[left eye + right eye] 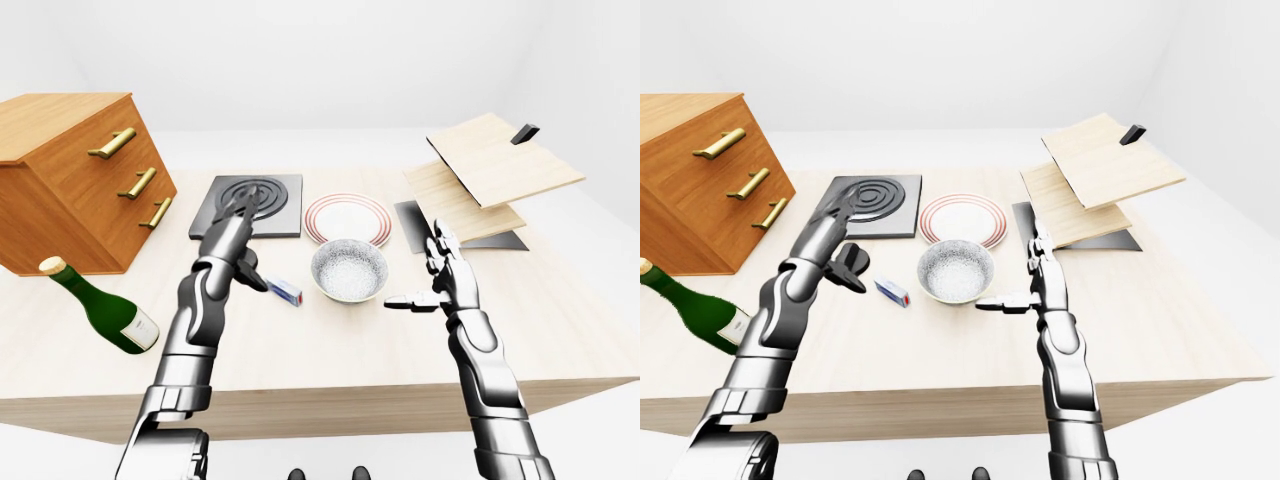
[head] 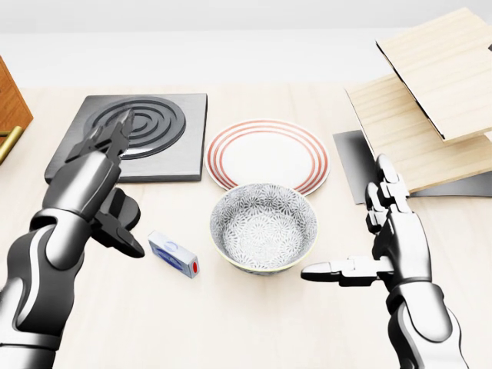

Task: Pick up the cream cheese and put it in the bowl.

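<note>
The cream cheese (image 2: 174, 254) lies flat on the table (image 2: 254, 330), just left of the bowl (image 2: 264, 227) in the head view and not touching it. Its long axis runs diagonally, from upper left to lower right, with the end bearing a red dot pointing down and right toward the bowl's lower left edge. It is a small, slim box, white on top with blue along its sides. The left hand (image 2: 104, 184) hovers just left of the box and above it, open and holding nothing: the forearm rises from the lower left, two fingers stretch up over the dark hotplate (image 2: 165, 142), and the thumb angles down toward the box's upper left end without touching it. The right hand (image 2: 384, 242) stands to the right of the bowl, also open and empty, with its fingers pointing up and its thumb held level, pointing left toward the bowl. The bowl is white with a fine grey pattern, and a red-ringed plate (image 2: 267, 154) lies just above it. In the left-eye view, a green bottle (image 1: 100, 305) stands upright near a wooden drawer unit (image 1: 75, 175).
</note>
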